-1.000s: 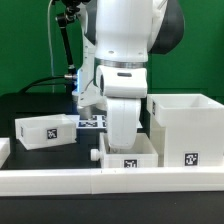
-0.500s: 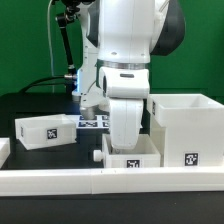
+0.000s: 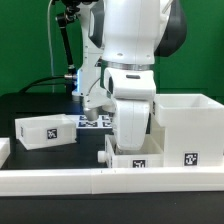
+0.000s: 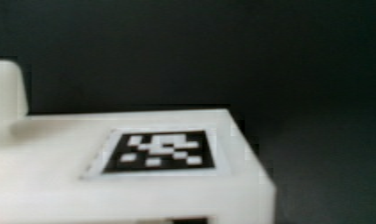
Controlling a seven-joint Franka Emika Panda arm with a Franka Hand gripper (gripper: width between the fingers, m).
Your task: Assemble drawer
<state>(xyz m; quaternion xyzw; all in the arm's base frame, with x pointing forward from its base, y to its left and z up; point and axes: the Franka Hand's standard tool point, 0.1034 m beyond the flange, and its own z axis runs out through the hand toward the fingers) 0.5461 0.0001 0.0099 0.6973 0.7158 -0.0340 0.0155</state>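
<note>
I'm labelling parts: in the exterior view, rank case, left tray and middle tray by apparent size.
1. Case, clearly largest.
2-3. Left tray and middle tray look alike; the arm hides part of the middle one, which lies nearer the camera, so I won't rank them.

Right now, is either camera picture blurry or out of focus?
Wrist view: soft all over, the tag on the white drawer part fuzzy-edged. Exterior view: sharper and evenly lit, the tall case crisp-edged, the robot arm bright white without harsh glare.
</note>
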